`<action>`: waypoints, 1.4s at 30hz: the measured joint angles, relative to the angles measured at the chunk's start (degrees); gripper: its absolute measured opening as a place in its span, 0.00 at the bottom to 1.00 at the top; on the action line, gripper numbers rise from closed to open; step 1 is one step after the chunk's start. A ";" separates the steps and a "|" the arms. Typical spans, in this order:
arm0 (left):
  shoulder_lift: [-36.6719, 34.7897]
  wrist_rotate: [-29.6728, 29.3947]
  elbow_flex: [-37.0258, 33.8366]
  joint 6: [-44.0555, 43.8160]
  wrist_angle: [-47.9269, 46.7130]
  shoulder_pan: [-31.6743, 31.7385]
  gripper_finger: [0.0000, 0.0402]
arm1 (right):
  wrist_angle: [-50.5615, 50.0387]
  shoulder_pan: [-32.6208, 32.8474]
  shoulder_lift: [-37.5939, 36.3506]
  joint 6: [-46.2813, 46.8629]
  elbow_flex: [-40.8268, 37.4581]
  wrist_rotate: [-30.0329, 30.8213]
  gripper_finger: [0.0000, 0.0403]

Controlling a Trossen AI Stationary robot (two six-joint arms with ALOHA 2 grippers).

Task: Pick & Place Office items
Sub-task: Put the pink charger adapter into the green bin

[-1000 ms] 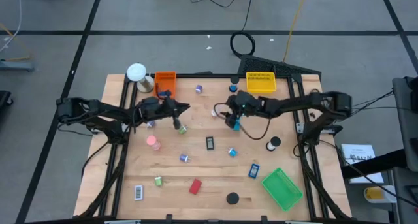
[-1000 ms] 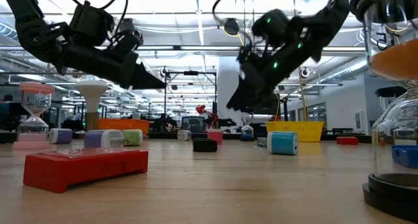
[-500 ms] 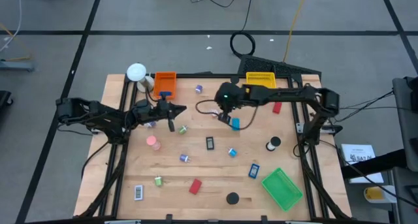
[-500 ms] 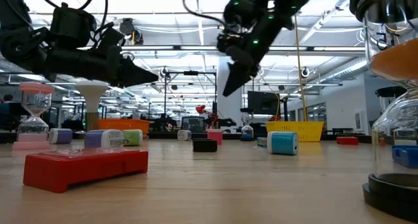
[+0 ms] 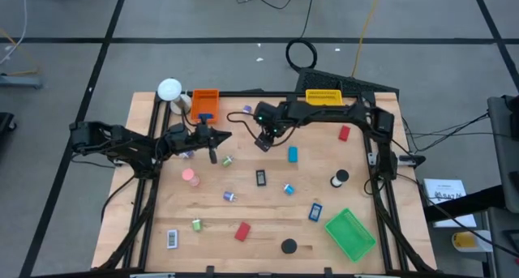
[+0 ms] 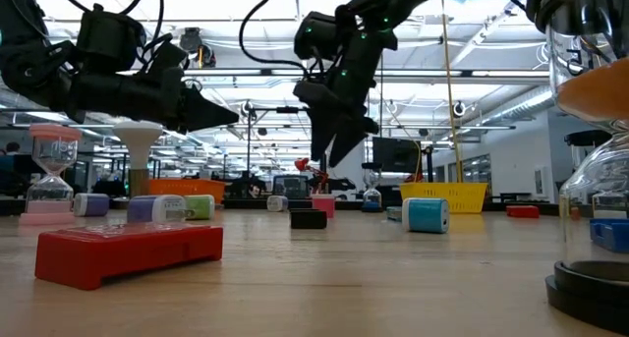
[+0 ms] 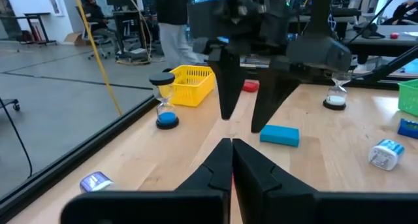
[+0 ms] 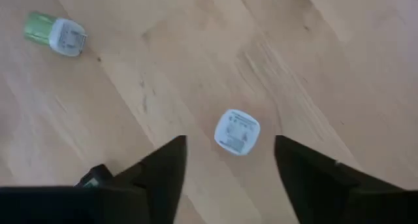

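Low view puts a red rectangular block (image 6: 129,250) nearest on the wooden table (image 6: 324,288), beyond it a blue roll (image 6: 427,215) and a yellow basket (image 6: 442,195). Only the right wrist view shows the small white-ended roll (image 8: 237,132) lying on the bare wood between the right gripper's (image 8: 228,162) spread fingers, not touching them, a green roll (image 8: 55,33) farther off. The left wrist view shows the left gripper (image 7: 231,143) with its jaws pressed together, empty, the office items scattered
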 joint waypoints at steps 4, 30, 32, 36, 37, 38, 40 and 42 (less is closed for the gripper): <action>0.00 -0.02 0.02 -0.01 0.00 0.00 0.01 | -0.08 -0.35 0.10 2.20 0.09 0.61 0.66; 0.00 -0.06 0.07 0.23 -0.85 0.00 0.04 | 2.95 -1.22 9.27 2.33 0.02 -1.12 0.46; 0.00 -0.04 0.07 0.23 -0.86 0.00 0.06 | 3.30 -1.22 9.23 1.80 0.02 -1.12 0.40; 0.00 -0.05 0.07 0.19 -0.85 0.00 0.07 | 3.02 -1.02 9.22 0.46 0.02 -1.06 0.33; 0.00 -0.05 0.07 0.21 -0.87 0.00 0.06 | 2.67 -0.93 8.99 0.18 0.02 -1.10 0.33; 0.00 -0.04 0.07 0.21 -0.86 0.00 0.05 | 1.55 -0.87 8.44 0.10 0.00 -1.25 0.33; 0.00 -0.07 0.07 0.23 -0.87 0.00 0.04 | -1.67 -0.46 6.58 -0.81 -0.07 -1.29 0.34; 0.00 -0.07 0.07 0.23 -0.94 0.00 0.02 | -5.35 0.34 4.28 -1.14 -0.03 -1.13 0.35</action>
